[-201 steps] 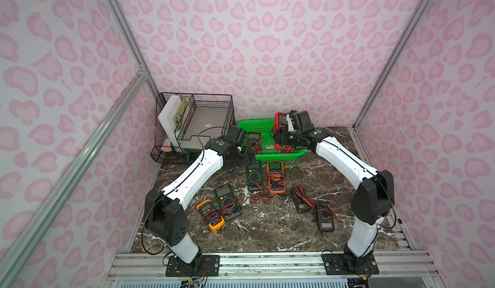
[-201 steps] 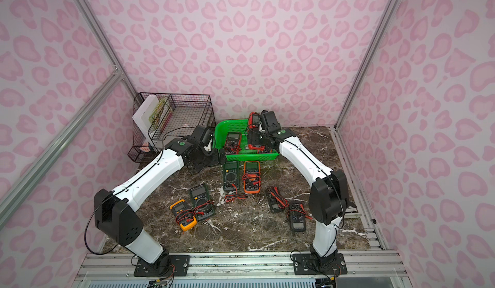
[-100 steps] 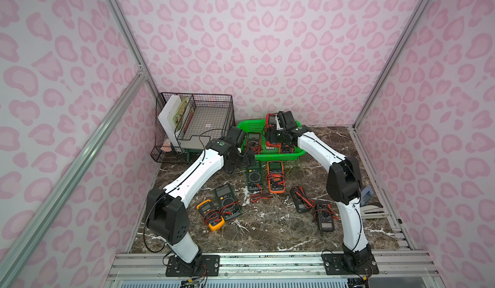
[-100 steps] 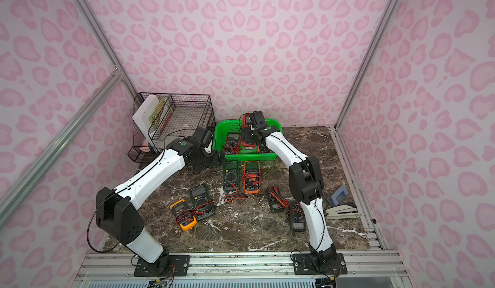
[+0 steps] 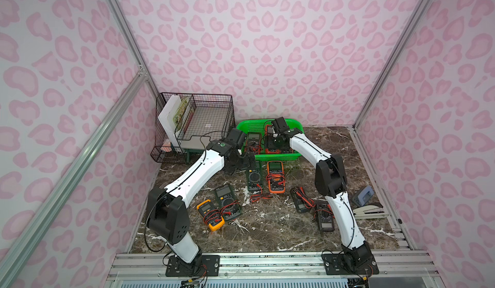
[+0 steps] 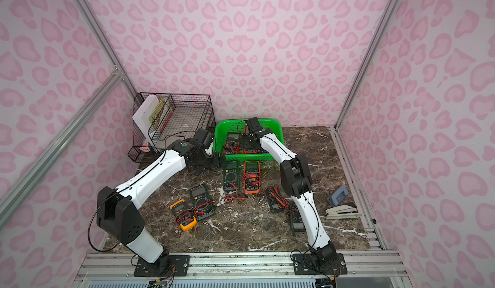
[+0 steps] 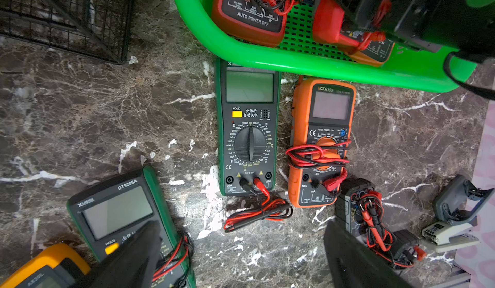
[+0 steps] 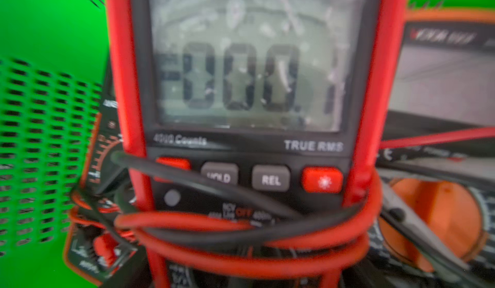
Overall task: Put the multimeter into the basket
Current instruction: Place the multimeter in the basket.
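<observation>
The green basket stands at the back of the table. My right gripper reaches into it, shut on a red multimeter with leads wound round it. That multimeter sits low inside the basket walls, over an orange one; I cannot tell if they touch. A dark red multimeter lies beside it in the basket. My left gripper hangs open and empty above the table, just in front of the basket's rim, near a dark green multimeter.
On the marble lie an orange multimeter, two green ones, a yellow one and two small black ones. A black wire rack stands at the back left. A stapler lies at the right edge.
My right gripper has carried the red multimeter leftward and down into the basket, its elbow folding up. The left arm has barely moved.
</observation>
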Robot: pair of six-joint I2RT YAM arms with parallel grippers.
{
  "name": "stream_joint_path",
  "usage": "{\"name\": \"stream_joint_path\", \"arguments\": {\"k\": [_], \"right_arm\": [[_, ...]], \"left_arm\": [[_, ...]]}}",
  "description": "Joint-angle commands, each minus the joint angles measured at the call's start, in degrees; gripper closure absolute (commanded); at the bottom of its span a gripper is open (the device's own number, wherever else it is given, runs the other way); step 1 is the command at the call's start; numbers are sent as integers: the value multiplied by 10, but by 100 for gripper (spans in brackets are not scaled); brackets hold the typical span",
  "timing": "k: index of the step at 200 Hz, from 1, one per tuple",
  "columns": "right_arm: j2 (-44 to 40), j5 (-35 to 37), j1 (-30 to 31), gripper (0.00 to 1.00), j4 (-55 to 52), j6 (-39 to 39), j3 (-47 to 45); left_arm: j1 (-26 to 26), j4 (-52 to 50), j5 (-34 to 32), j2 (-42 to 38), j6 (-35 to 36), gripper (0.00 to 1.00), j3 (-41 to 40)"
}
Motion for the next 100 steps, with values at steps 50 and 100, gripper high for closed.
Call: {"name": "stream_joint_path", "arguments": {"k": [50,100], "right_arm": [[20,21,-1,2,-36,7,47],[-7,12,-1,1,-40,13,54]], "left_arm": [[3,9,10,2,7,1,10],[4,8,12,8,10,1,23]]}}
